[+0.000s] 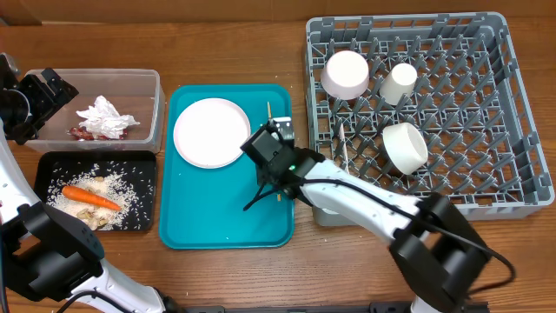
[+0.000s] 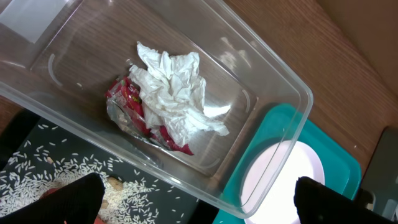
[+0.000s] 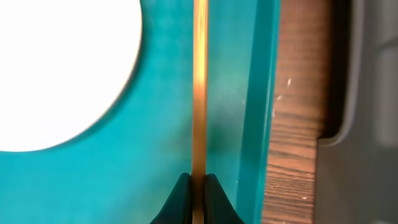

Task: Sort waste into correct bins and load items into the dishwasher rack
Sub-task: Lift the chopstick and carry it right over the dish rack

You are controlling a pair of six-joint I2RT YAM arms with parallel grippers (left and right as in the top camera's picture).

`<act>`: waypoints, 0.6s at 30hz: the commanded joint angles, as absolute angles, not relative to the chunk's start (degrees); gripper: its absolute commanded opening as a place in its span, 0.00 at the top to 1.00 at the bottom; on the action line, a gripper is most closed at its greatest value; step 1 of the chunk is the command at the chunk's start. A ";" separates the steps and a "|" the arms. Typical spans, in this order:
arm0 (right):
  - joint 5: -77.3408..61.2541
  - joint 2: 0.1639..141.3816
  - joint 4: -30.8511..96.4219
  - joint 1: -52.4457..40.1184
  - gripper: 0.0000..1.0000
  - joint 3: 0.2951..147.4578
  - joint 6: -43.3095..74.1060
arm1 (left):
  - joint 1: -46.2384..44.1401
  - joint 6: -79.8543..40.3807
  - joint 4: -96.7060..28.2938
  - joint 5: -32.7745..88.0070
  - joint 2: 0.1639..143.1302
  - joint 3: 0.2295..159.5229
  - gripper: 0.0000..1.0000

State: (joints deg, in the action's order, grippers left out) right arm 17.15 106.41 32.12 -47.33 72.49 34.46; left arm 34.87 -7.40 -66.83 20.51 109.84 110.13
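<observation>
My right gripper [image 1: 269, 193] [image 3: 198, 186] is shut on the thin wooden chopstick [image 1: 268, 110] [image 3: 199, 81], low over the right side of the teal tray [image 1: 226, 217]. The large white plate [image 1: 211, 132] [image 3: 62, 62] lies on that tray to its left. My left gripper [image 1: 39, 96] [image 2: 199, 205] is open and empty above the clear tub [image 1: 153, 104] [image 2: 273, 68], which holds the white napkin [image 1: 106, 117] [image 2: 174, 93] and the red wrapper [image 1: 82, 133] [image 2: 134, 102]. The black tray [image 1: 52, 161] [image 2: 37, 155] holds the carrot [image 1: 89, 197], rice and scraps.
The grey dishwasher rack [image 1: 512, 187] at the right holds a pale round dish [image 1: 346, 74], a white cup [image 1: 400, 83], a white bowl [image 1: 405, 146] and a thin pale stick [image 1: 341, 143]. Its edge [image 3: 367, 93] shows just right of the teal tray's rim.
</observation>
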 commanded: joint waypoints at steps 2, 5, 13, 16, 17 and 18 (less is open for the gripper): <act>18.20 97.86 34.00 -44.73 0.96 74.35 32.56 | 34.48 -7.90 -66.83 20.32 110.26 110.00 0.00; 18.22 93.71 37.32 -42.13 0.96 74.35 32.38 | 34.48 -7.90 -66.83 20.32 110.26 110.00 0.00; 18.33 87.70 44.69 -31.57 0.96 74.32 26.50 | 34.48 -7.90 -66.83 20.32 110.26 110.00 0.00; 18.09 88.01 47.29 -27.31 0.96 74.22 26.46 | 34.48 -7.90 -66.83 20.32 110.26 110.00 0.00; 17.74 88.23 48.23 -26.06 0.96 74.22 26.30 | 34.48 -7.90 -66.83 20.32 110.26 110.02 0.00; 17.12 88.49 49.08 -24.82 0.96 74.22 26.00 | 34.48 -7.90 -66.83 20.32 110.26 110.00 0.00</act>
